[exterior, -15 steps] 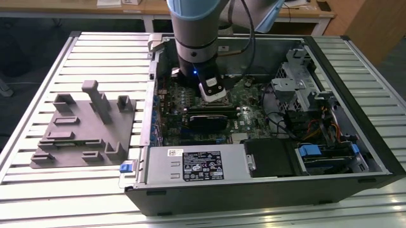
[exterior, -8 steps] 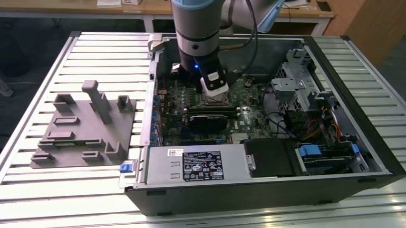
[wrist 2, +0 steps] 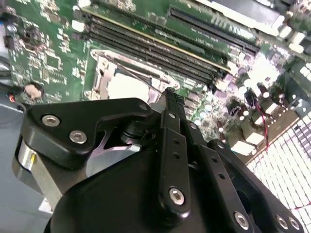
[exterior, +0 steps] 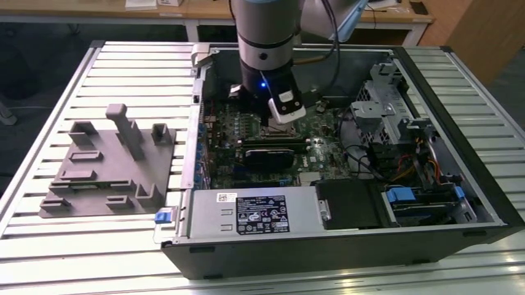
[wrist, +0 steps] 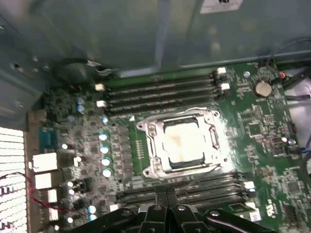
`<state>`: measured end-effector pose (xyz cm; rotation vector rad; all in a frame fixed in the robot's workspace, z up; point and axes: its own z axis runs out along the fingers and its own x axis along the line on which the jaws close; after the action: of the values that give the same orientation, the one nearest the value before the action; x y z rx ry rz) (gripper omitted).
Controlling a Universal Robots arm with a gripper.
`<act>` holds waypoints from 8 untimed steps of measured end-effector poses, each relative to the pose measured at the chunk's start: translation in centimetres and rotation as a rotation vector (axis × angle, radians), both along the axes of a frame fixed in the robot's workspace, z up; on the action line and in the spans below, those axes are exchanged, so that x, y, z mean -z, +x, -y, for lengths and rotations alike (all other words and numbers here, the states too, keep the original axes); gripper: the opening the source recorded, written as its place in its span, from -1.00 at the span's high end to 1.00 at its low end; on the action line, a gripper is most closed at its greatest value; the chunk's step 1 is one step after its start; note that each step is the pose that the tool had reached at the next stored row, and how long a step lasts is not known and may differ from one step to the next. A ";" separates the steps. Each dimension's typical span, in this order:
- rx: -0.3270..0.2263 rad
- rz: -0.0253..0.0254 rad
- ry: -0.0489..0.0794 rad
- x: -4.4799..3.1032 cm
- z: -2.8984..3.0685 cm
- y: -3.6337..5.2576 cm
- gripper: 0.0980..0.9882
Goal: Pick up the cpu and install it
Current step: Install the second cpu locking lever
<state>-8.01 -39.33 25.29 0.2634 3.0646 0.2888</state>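
From my station, sweeping the exterior view from its left, I see the grey plastic fixture [exterior: 110, 165] lying on the slatted metal surface [exterior: 49, 258], and a thin green memory module sits in its slots near the front. Just to its right lies the open computer case [exterior: 345, 246], side panel off, with the green motherboard [exterior: 221, 141] exposed inside. My arm [exterior: 267, 37] comes straight down into the case over the board, and near the case's front wall sits the power supply [exterior: 254, 215] with its label facing up, drive bays [exterior: 394, 123] crowding the exterior view's right. In the first wrist view the socket [wrist: 181, 145] is a square metal frame, and the cpu [wrist: 182, 144] rests flat inside it, its pale silver top facing up; being square, it has no long axis I can name, and its edges run parallel to the frame and to the memory slots [wrist: 160, 90] on either side. The end effector [wrist: 166, 196] hangs above the board just beside the socket, its fingers [wrist: 161, 196] pressed together with nothing between them. In the second wrist view the same pinched-together fingers [wrist 2: 171, 104] sit clear of the chip.
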 end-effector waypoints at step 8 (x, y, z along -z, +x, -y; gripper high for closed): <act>0.000 -0.0006 -0.018 0.42 0.00 1.15 0.98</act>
<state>-6.85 -39.34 24.87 0.2627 3.0662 0.2612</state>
